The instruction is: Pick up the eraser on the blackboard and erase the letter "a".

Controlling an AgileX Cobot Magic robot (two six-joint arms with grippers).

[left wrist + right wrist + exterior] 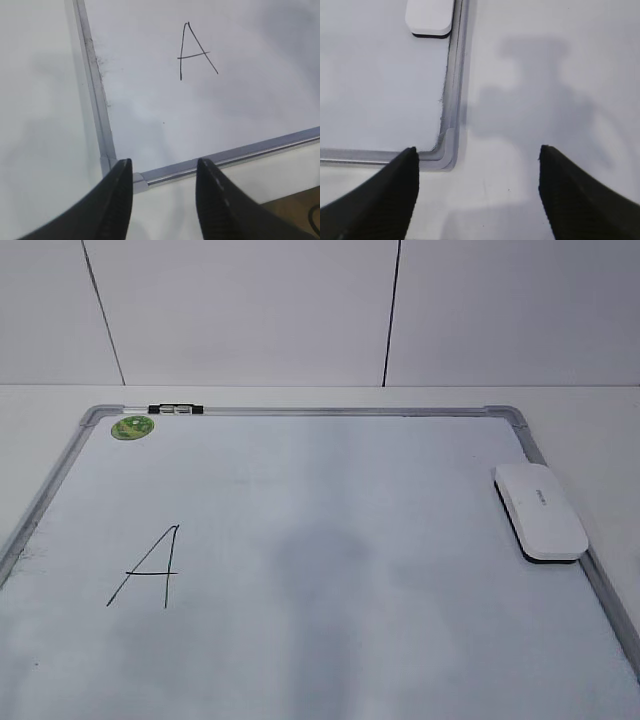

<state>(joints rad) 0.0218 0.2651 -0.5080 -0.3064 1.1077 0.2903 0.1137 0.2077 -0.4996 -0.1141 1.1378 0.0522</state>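
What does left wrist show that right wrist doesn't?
Left wrist only: the letter A in black marker, plus the board's near-left corner and the open left gripper over it. Right wrist only: one end of the eraser by the right frame rail, the board's near-right corner, and the open right gripper. Both: the whiteboard surface and its grey frame, with the table beside it.

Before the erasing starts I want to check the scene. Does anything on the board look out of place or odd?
Only small things. The eraser lies askew at the whiteboard's right edge, overhanging the frame. A marker rests on the far frame beside the green sticker. The only letter visible is a capital "A". Dark smudges line the left frame.
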